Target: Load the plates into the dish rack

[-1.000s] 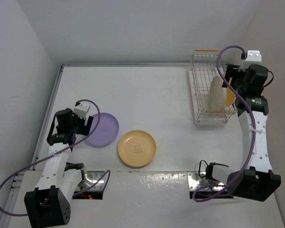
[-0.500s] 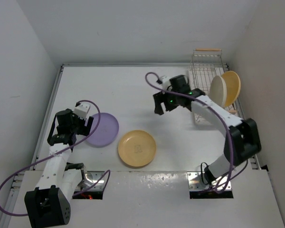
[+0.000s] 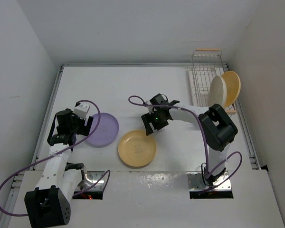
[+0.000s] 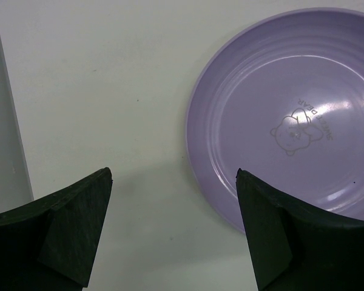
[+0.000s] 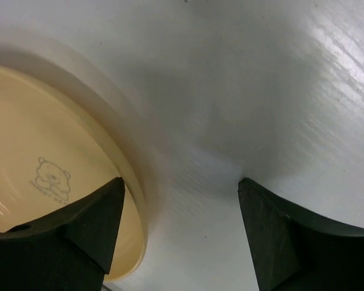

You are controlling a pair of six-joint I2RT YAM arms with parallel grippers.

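We saw the dish rack (image 3: 200, 71) holding a cream plate (image 3: 217, 91) and a yellow-orange plate (image 3: 233, 84). The left gripper (image 4: 173, 182) and right gripper (image 5: 181, 193) gaped empty.

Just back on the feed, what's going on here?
The cream plate and one yellow-orange plate stand in the dish rack. The right gripper, open, hovers at the rim of the other yellow-orange plate on the table. The left gripper, open, hovers at the lavender plate's edge. Neither holds anything.

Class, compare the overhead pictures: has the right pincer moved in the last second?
Yes. The right pincer has swung left, away from the dish rack, and now hangs open by the yellow plate on the table.
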